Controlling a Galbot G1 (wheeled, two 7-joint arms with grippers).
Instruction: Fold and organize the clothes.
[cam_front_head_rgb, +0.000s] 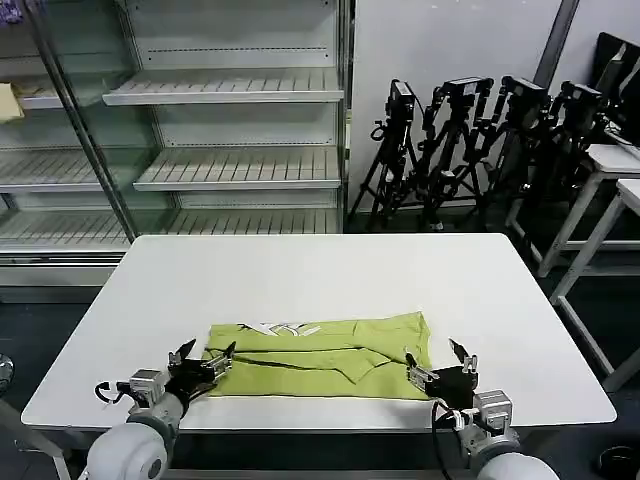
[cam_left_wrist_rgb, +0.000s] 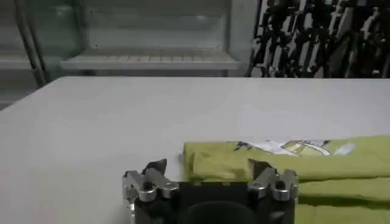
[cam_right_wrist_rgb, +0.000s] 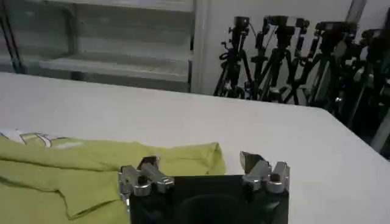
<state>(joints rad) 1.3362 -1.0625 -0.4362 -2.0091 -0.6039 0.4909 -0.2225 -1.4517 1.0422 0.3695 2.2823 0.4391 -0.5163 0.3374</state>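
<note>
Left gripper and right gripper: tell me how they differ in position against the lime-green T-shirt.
The left gripper sits at the left near corner of the folded lime-green T-shirt; the right gripper sits at its right near corner. In the head view the left gripper reaches slightly farther up the shirt's edge than the right one. Both are open, low over the white table, holding no cloth.

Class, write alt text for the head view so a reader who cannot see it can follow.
A lime-green T-shirt, folded into a band, lies near the front edge of a white table. The left tool and right tool, both open, sit at its two ends. Empty shelving and camera tripods stand behind.
</note>
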